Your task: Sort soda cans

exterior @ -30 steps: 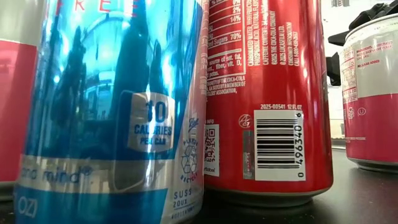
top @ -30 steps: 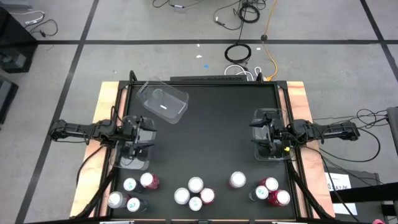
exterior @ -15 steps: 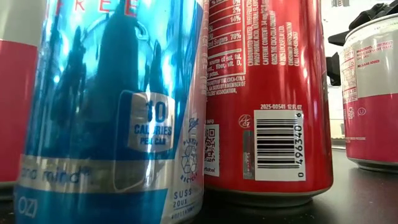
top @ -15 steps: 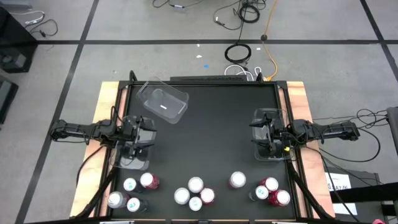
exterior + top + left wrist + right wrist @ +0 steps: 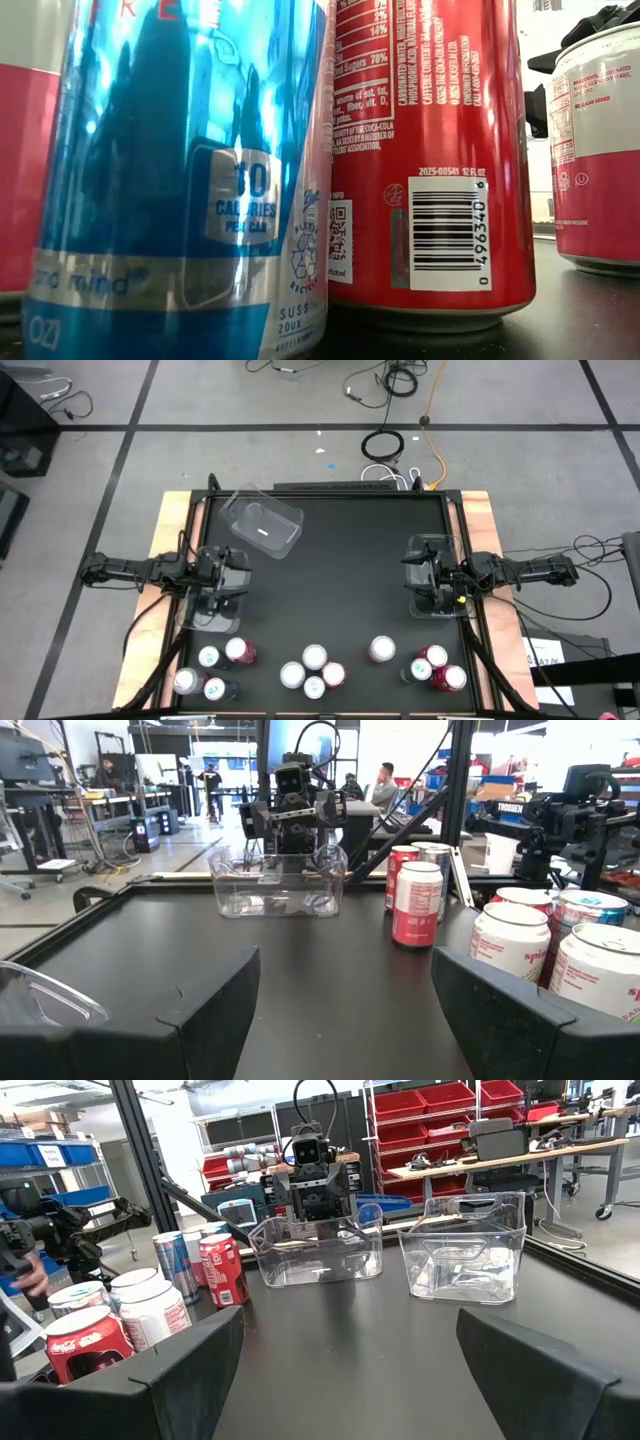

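Soda cans (image 5: 314,666) standing upright in a loose row along the 6 o'clock edge of the black table (image 5: 350,560), seen from above: four at about 7 o'clock, four near 6 o'clock, one alone just past them, three at about 5 o'clock (silver tops up, bodies red, pink or blue). Up close at table level, a blue can (image 5: 180,170) touching or just beside a red can (image 5: 430,160). Left end effector (image 5: 228,585) at 9 o'clock, fingers (image 5: 210,1010) spread wide, holding nothing, above a clear bin (image 5: 213,622). Right end effector (image 5: 420,578) at 3 o'clock, also spread wide and empty, over another clear bin (image 5: 440,605). Third clear bin (image 5: 263,527) tilted at about 11 o'clock, well apart from the cans.
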You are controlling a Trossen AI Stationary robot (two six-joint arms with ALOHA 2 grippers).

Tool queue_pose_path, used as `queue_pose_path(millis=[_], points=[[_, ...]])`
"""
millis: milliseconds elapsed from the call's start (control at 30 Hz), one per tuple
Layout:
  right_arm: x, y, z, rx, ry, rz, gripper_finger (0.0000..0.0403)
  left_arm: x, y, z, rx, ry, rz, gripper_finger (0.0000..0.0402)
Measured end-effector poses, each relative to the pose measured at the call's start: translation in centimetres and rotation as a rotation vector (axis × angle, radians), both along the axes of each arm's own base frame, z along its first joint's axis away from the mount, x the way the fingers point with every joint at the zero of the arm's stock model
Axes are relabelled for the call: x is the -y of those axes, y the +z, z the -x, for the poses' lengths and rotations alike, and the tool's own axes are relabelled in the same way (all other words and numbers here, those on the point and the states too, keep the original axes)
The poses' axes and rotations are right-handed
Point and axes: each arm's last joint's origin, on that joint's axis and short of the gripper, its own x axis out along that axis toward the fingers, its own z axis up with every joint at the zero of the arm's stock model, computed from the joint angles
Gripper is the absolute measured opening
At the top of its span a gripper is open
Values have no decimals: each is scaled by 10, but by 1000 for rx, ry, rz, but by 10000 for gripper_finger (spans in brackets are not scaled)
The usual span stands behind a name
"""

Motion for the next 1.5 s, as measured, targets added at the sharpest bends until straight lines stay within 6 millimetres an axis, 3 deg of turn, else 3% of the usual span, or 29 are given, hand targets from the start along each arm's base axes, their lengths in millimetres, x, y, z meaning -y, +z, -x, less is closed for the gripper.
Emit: queue_pose_path(millis=[100, 333, 600, 767, 1033, 1267, 1500], points=[[0, 0, 0, 0, 0, 0, 359, -1, 3, 0, 24, 16, 50, 304], [0, 0, 0, 0, 0, 0, 359, -2, 8, 0, 56, 57, 363, 304], [0, 0, 0, 0, 0, 0, 359, -5, 9, 0, 79, 156, 517, 304], [0, 0, 0, 0, 0, 0, 359, -9, 11, 1, 125, 266, 531, 304], [0, 0, 0, 0, 0, 0, 359, -19, 8, 2, 114, 603, 484, 304], [0, 0, 0, 0, 0, 0, 359, -29, 32, -6, -24, 781, 404, 304], [0, 0, 0, 0, 0, 0, 359, -47, 68, -30, -173, 873, 378, 304]])
